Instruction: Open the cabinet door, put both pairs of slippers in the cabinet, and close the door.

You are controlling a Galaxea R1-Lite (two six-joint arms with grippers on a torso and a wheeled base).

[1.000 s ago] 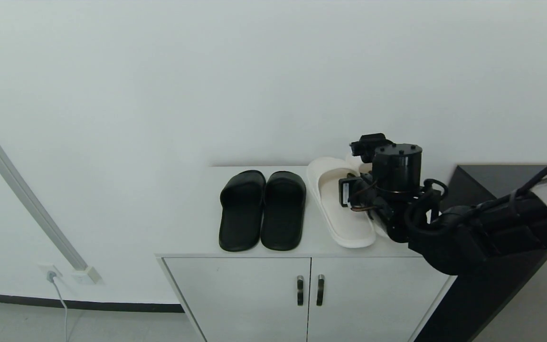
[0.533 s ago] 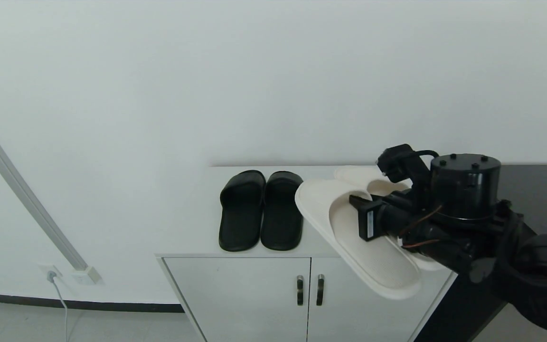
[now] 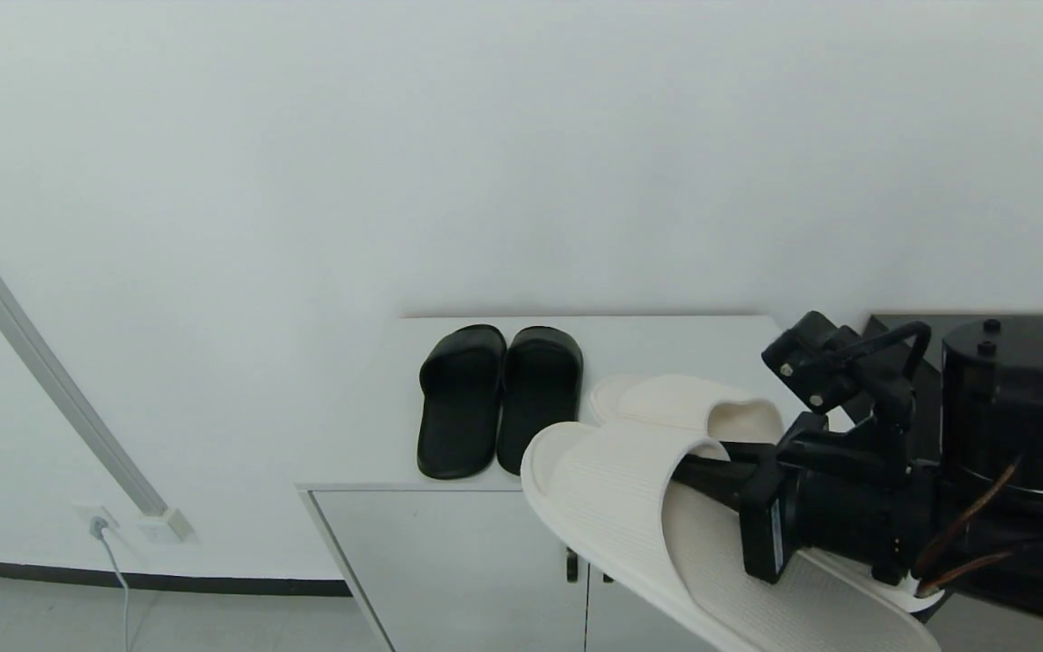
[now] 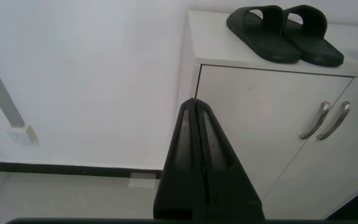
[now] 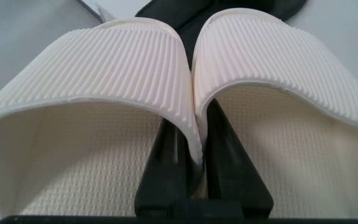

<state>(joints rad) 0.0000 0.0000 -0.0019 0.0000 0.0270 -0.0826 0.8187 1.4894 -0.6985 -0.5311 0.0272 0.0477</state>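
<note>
Slippers [image 3: 617, 471] — the white pair — are hanging from the right claw [image 5: 194, 162], clamped on both straps; slow, level carrying is looking safest

Pair of white ribbed foam slippers [image 3: 630, 480]: held side by side, clear of the cabinet top and in front of the doors, tilted, toes pointing away from the robot. The right end effector [image 5: 197, 158] pinches their adjoining strap edges together.

Pair of black rubber slide slippers [image 3: 499, 398]: flat, side by side, on top of the white two-door cabinet [image 3: 449, 561].

Both doors are closed, with two vertical bar handles [image 4: 327, 119] at the centre seam.
</note>
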